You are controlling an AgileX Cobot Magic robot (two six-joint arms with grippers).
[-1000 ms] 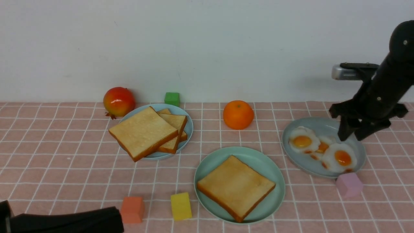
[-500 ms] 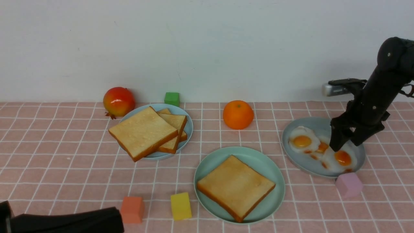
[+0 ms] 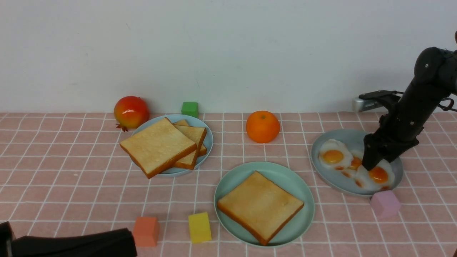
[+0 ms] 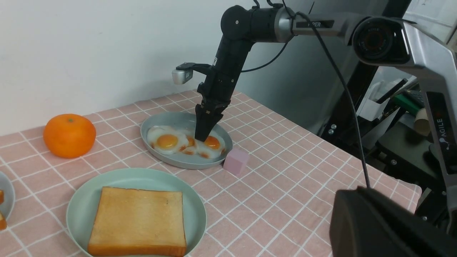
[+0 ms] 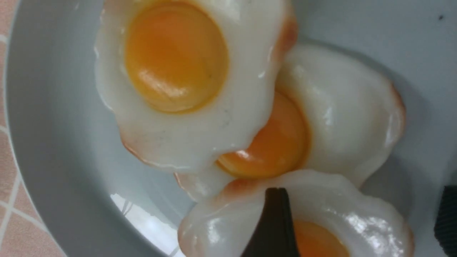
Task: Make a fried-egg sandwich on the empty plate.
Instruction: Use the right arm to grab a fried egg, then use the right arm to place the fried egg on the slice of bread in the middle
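Note:
The mint-green plate [image 3: 289, 178] sits front centre and carries one golden toast slice [image 3: 260, 206]. More toast slices [image 3: 159, 146] are stacked on the pale-blue plate [image 3: 209, 139] at back left. Three fried eggs overlap on the grey-blue oval dish [image 3: 353, 137] at right. My right gripper [image 3: 380, 160] is open and lowered onto the dish. It straddles the nearest egg [image 5: 357, 214], one dark finger [image 5: 273, 221] resting on its white beside the yolk, the other finger [image 5: 448, 221] over bare dish. My left gripper [image 3: 71, 244] lies low at the front left corner, shut, with nothing in it.
An orange [image 3: 263, 126] and a pomegranate [image 3: 131, 111] sit along the back. Small cubes are scattered about: green [image 3: 189, 108] behind the toast plate, orange [image 3: 145, 231] and yellow [image 3: 199, 227] at the front, and pink [image 3: 385, 203] touching the dish's front rim.
My right gripper has come down from above the dish's back edge onto the eggs, and its jaws have spread wider. The left arm has not moved.

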